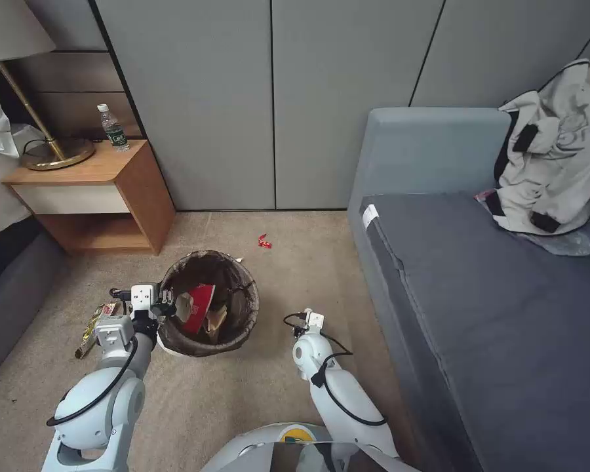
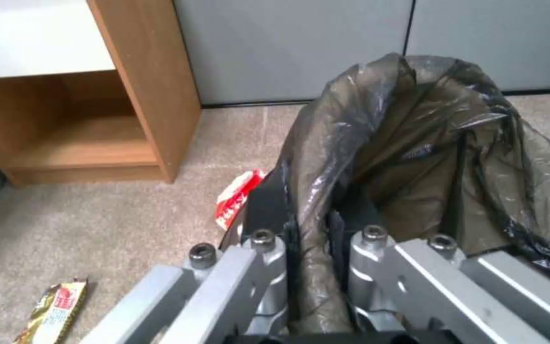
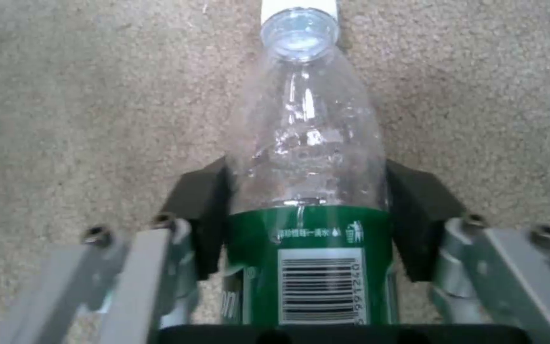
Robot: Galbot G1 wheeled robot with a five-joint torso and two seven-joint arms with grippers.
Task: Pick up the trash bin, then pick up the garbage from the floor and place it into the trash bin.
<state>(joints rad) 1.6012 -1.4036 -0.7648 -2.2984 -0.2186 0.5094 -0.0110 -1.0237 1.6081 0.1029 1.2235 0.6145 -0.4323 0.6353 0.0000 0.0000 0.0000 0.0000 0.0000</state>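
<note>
Two grippers grip: left gripper (image 2: 310,239) clamps the trash bin (image 1: 210,303) rim at its 9 o'clock; right gripper (image 3: 307,215), at the bin's 3 o'clock, pinches a green-labelled bottle (image 3: 307,191) between its pads over beige carpet (image 1: 255,387), with a grey sofa (image 1: 491,301) beyond

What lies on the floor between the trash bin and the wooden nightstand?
In the left wrist view, a red-and-white packet lies beside the trash bin; bare carpet runs on to the nightstand.

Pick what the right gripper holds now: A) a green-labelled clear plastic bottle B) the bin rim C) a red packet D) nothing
A: in the right wrist view the right gripper has its black pads pressed on both sides of the green-labelled bottle above the carpet.
</note>
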